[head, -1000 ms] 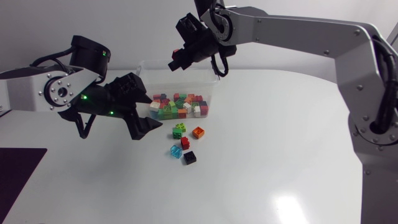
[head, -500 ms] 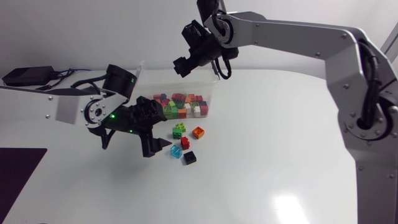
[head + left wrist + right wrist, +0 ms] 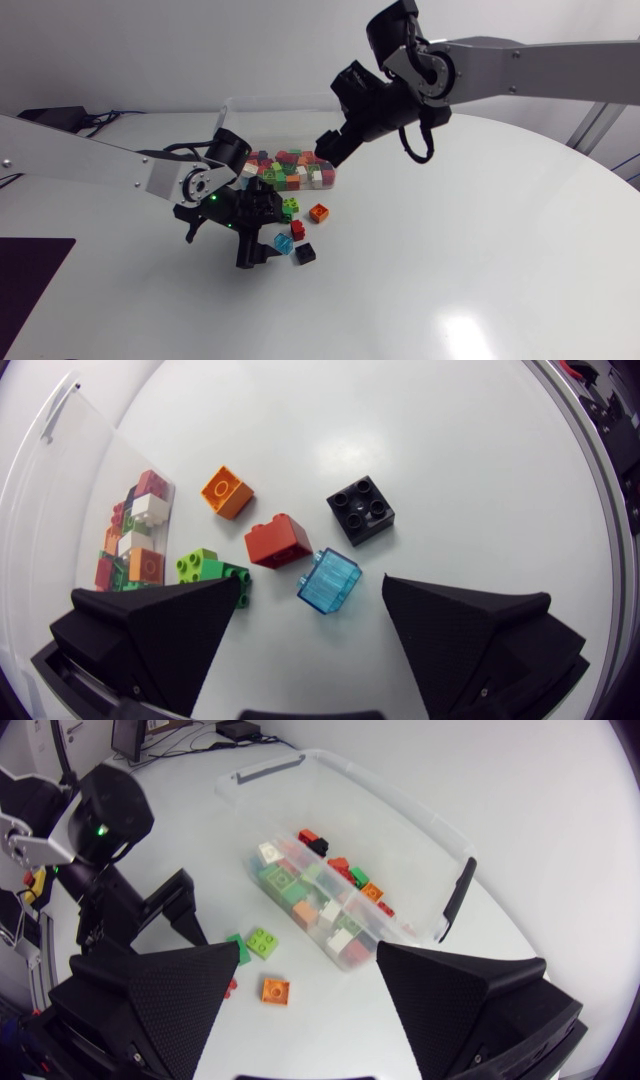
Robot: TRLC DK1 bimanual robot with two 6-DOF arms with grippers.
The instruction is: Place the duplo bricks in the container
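Several loose duplo bricks lie in front of the clear container (image 3: 329, 168): green (image 3: 289, 208), orange (image 3: 319, 212), red (image 3: 297, 229), clear blue (image 3: 283, 243) and black (image 3: 305, 254). My left gripper (image 3: 262, 235) hovers open beside them. In the left wrist view the clear blue brick (image 3: 329, 580) lies just ahead of the open left gripper (image 3: 312, 602), untouched, with the red brick (image 3: 278, 542), black brick (image 3: 361, 510), orange brick (image 3: 226, 492) and green brick (image 3: 205, 568) around it. My right gripper (image 3: 333, 148) hangs open and empty above the container's right end.
The container (image 3: 440, 830) holds many mixed-colour bricks (image 3: 320, 895). In the right wrist view, past the open right gripper (image 3: 308, 960), lie the green brick (image 3: 255, 945) and orange brick (image 3: 275, 990), with my left arm (image 3: 110, 820) close beside them. White table (image 3: 450, 260) extends to the right.
My left gripper has swung right and down to the loose bricks. My right gripper has opened and moved right, from over the container's back to its right end.
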